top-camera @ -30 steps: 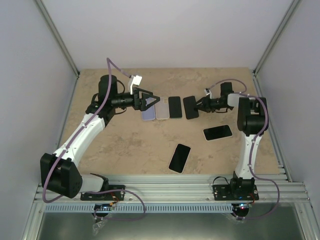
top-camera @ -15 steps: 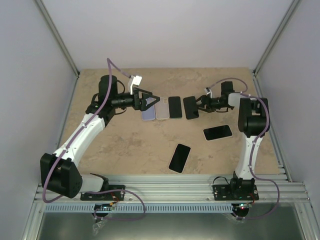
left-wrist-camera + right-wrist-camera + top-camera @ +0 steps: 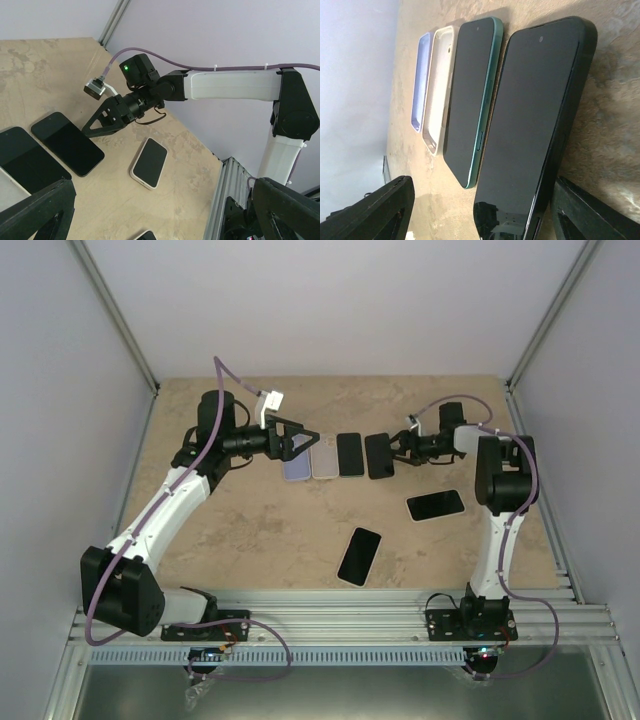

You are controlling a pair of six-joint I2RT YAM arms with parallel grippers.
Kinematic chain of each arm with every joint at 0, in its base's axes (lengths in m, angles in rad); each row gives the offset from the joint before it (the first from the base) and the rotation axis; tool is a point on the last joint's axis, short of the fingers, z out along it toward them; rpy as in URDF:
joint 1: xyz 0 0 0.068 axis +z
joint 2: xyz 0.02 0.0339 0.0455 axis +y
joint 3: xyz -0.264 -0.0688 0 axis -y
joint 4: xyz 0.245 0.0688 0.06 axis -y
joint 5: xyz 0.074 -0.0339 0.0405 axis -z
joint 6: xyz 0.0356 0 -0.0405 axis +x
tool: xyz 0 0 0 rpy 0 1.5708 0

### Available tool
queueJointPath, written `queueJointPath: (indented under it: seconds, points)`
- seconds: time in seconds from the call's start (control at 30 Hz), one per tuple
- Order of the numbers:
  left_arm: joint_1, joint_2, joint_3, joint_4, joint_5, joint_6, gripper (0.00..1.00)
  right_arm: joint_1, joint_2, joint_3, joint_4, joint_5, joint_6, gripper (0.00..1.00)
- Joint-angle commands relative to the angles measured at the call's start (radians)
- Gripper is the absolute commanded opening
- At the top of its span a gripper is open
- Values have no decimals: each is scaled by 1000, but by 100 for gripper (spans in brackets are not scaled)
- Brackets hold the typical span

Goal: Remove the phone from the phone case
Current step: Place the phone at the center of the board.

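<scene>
The right gripper (image 3: 397,452) had opened and let go of the black phone (image 3: 378,455); it lay toward the far edge of the table (image 3: 250,530), in a row with the green phone (image 3: 349,453) and the empty white case (image 3: 324,458); the left gripper (image 3: 308,443) hung wide open; the cased phone (image 3: 435,506) near the right edge looked not done yet.
</scene>
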Motion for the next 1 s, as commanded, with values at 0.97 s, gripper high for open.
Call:
queueJointPath:
  seconds: [0.97]
  points:
    - [-69,-25,36,-403,-216,438,99,-10,-431,-77,-83,160,-186,98]
